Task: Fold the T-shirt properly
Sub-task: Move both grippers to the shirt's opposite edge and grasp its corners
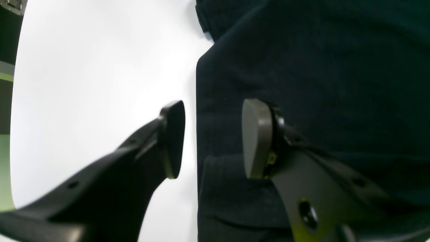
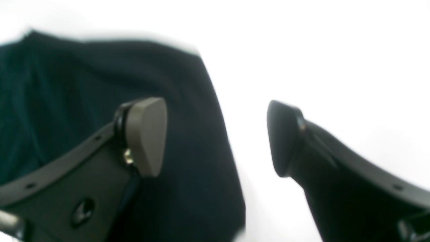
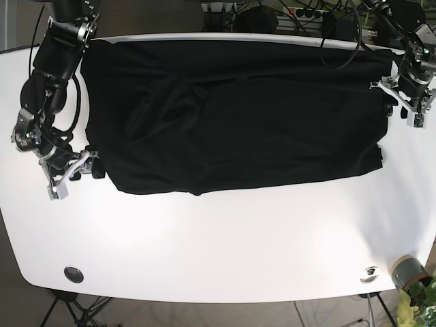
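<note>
Pincer tips on both arms stand spread, holding nothing. The left pincer (image 1: 213, 139) straddles a side edge of the T-shirt (image 1: 319, 84), one pad over dark cloth and the other over bare white table (image 1: 94, 67). The right pincer (image 2: 216, 137) sits likewise at the opposite edge, with the cloth under one pad and the table under the other. Between the two, the T-shirt (image 3: 231, 112) lies spread across the table's far half as a wide dark band, lightly wrinkled. Judged from this, some folding may be done, though how much cannot be told; gripping both ends looks to be the step in hand.
</note>
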Robot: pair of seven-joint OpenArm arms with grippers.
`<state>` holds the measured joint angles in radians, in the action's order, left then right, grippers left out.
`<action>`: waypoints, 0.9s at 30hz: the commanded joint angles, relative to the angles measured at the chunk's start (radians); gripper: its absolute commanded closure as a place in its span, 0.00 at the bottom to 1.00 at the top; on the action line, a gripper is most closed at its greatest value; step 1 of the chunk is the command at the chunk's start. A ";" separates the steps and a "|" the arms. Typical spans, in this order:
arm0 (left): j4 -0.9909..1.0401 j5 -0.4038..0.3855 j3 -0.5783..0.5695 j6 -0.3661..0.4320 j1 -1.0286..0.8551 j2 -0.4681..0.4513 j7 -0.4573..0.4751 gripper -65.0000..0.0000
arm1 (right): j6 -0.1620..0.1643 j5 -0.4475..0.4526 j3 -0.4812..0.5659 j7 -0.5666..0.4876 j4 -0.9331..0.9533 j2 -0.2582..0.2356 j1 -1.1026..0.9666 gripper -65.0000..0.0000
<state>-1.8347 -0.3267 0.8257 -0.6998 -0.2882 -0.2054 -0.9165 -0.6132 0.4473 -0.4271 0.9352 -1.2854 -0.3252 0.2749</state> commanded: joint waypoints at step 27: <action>-0.009 -0.005 0.005 0.002 0.057 -0.024 0.023 0.61 | -0.003 -0.120 0.262 -0.407 0.502 0.030 0.206 0.45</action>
<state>-1.8297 -0.3267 0.8284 -0.6994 -0.2344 -0.2100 -0.9081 -0.6056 0.3199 -0.1627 0.5304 -0.7750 -0.2939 0.4599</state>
